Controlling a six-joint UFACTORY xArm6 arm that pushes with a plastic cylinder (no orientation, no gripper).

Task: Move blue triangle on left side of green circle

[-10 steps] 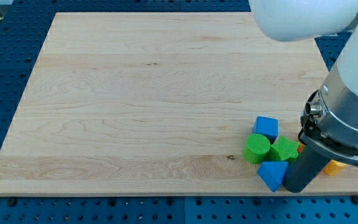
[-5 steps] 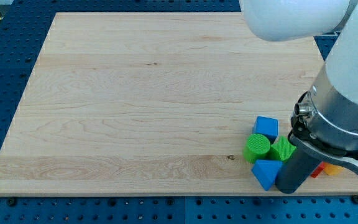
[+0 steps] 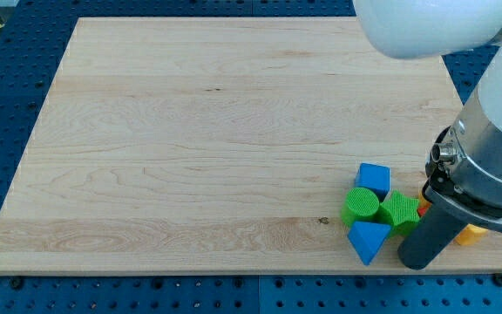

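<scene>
Near board's bottom right corner: blue triangle, close to bottom edge, just below green circle and touching or nearly touching it, so under it rather than at its left. Green circle upright, cylinder top showing, touching second green block at its right, shape unclear, star-like ridges. Blue square block just above green pair, touching or nearly so. Sliver of red block right of second green block, mostly hidden by rod. Orange block further right, partly hidden behind rod and arm, shape not readable. My tip on board just right of blue triangle, small gap between, below second green block. No gripper, plain dark rod, holding nothing. White and grey arm body filling view's right side. Wooden board on blue perforated table.
</scene>
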